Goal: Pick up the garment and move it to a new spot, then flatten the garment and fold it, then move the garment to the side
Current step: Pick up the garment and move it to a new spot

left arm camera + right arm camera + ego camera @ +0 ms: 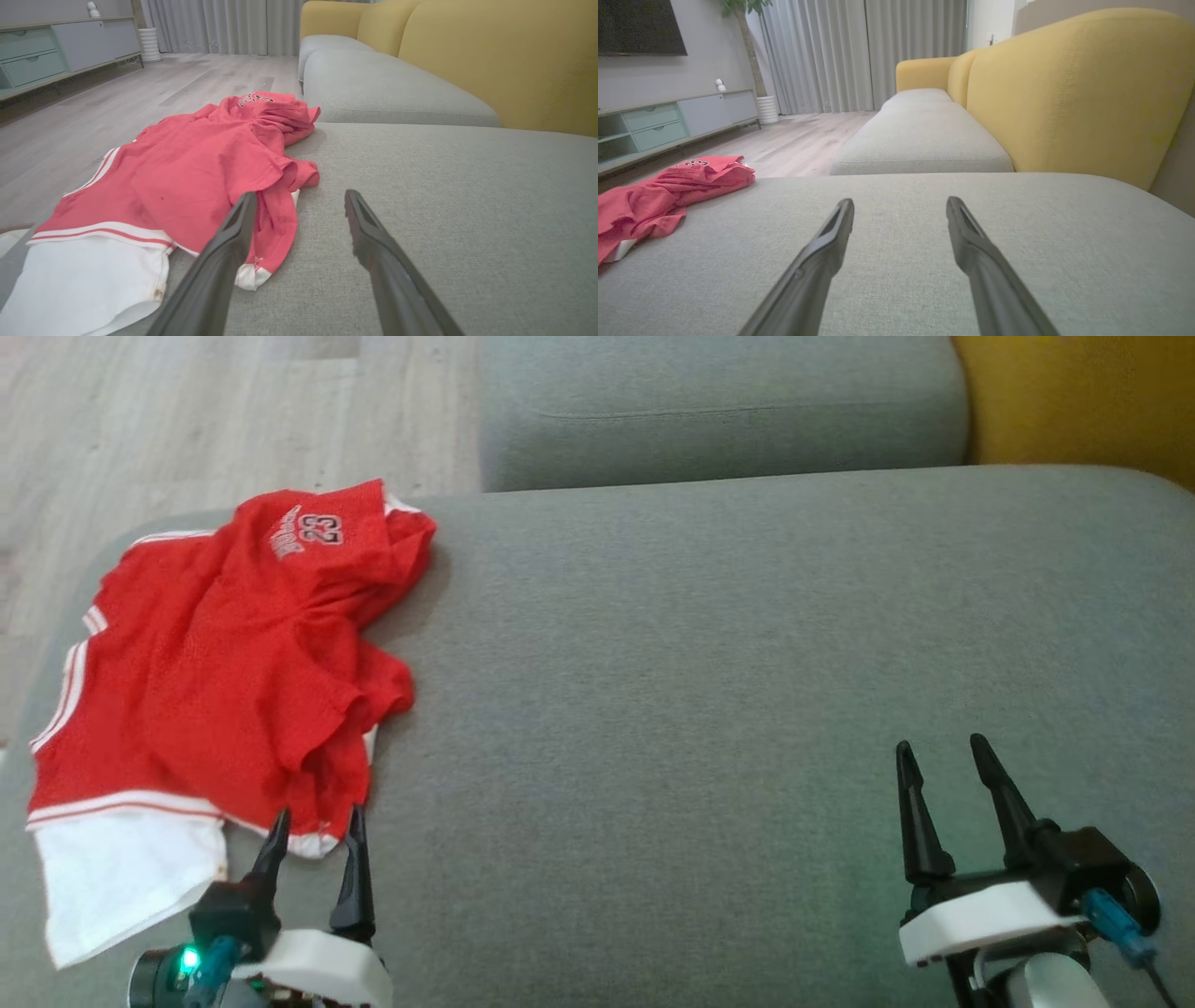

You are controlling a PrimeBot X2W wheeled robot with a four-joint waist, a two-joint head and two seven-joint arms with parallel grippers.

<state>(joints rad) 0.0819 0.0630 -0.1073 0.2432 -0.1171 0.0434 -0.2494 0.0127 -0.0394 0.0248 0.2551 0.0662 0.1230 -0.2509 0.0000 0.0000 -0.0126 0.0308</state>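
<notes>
Garment [224, 653] crumpled at cushion's [747, 663] left end; left pincer [317, 826] open at its near hem, nearer. Right pincer [943, 756] open, well apart.

A grey seat cushion [747, 663] lies before a yellow backrest [1083, 401], wooden floor [187, 411] alongside.

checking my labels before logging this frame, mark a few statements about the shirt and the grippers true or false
1. The red garment lies crumpled on the grey cushion. True.
2. The left gripper is shut on the garment. False: it is open, tips at the garment's near hem, gripping nothing.
3. The right gripper is open over bare cushion, apart from the garment. True.
4. The garment is folded flat. False: it is bunched and wrinkled.
5. Its printed number is 45. False: it reads 23.
</notes>
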